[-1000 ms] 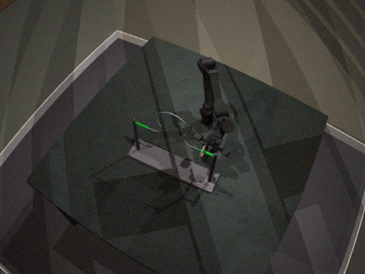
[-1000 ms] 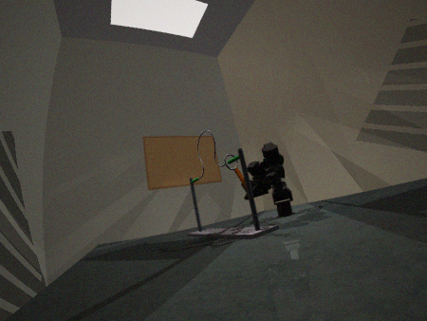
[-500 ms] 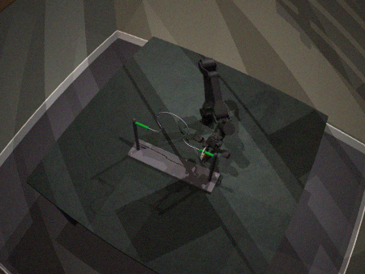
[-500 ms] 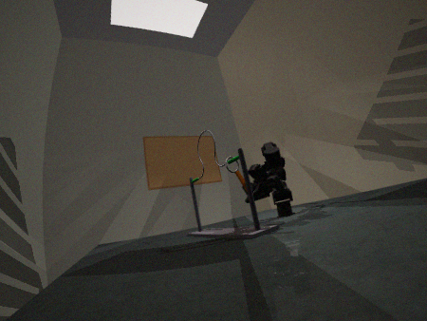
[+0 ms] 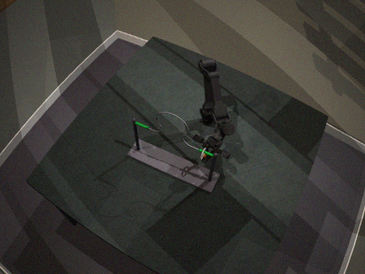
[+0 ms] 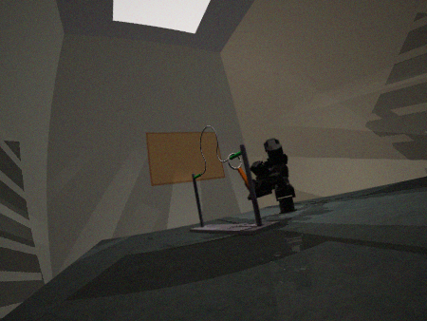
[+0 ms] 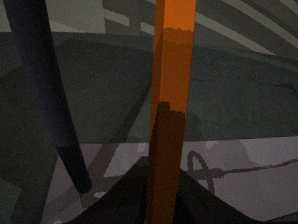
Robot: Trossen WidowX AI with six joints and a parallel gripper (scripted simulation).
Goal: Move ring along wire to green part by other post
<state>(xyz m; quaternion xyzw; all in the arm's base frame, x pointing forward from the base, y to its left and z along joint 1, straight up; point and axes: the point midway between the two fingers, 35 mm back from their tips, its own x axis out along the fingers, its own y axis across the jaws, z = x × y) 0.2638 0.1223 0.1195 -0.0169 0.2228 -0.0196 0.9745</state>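
The ring encircles the inner end of the green part next to the near post. The orange handle slants down from the ring. My gripper is shut on the handle's lower part, beside that post; its tips are partly hidden in the top and exterior views. The grey wire rises in a tall loop towards the other green part at the far post. The ring is out of the wrist view.
Both posts stand on a pale base strip. The arm reaches in from the table's far side in the top view. Shadows of the wire and ring fall on the base and the dark table.
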